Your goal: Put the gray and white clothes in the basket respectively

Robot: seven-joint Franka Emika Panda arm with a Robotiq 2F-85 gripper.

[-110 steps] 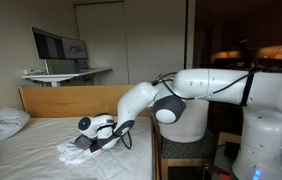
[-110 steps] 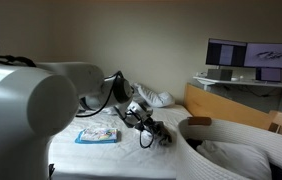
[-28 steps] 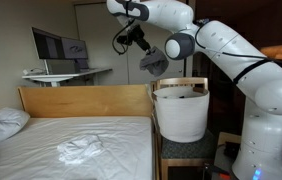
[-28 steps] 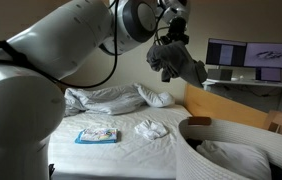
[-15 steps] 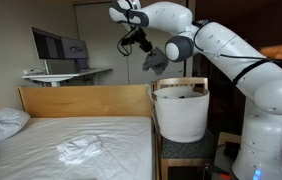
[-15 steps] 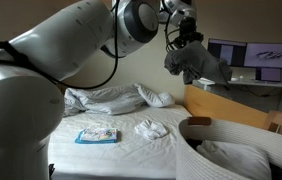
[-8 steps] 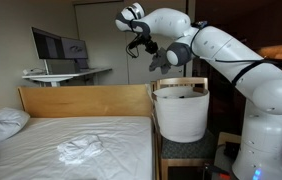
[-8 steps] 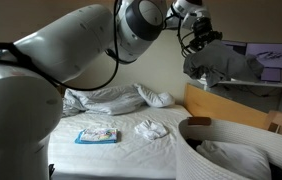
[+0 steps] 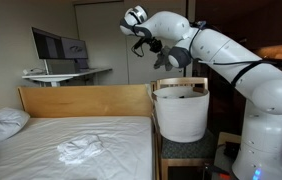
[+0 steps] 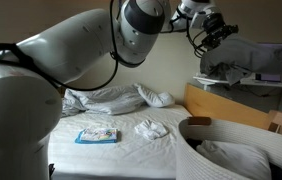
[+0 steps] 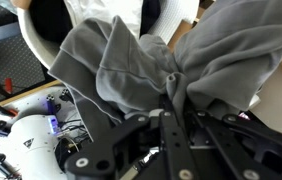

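We see the gripper [image 9: 155,46] raised high on the white arm [image 9: 231,60], fingers clamped tight on the gray garment [image 9: 171,58], which dangles in a bunch at the gripper's 4 o'clock. In the wrist view the gripper [image 11: 171,97] pinches a fold, and the gray garment [image 11: 141,60] spreads over most of the frame. The white laundry basket [image 9: 181,115] stands at 6 o'clock from the garment, just beside the bed [image 9: 31,150]. The cloth hangs above the rim, apart from it. In the wrist view the laundry basket [image 11: 36,45] shows at 11 o'clock behind the cloth. The white garment [image 9: 81,150] lies rumpled on the sheet at 8 o'clock from the basket, well apart from it. In both exterior views it sits mid-bed, white garment [image 10: 151,129]. A pillow [image 9: 3,122] is at the bed's 9 o'clock, with the wooden headboard [image 9: 81,100] behind and a monitor [image 9: 59,45] at 11 o'clock above it.
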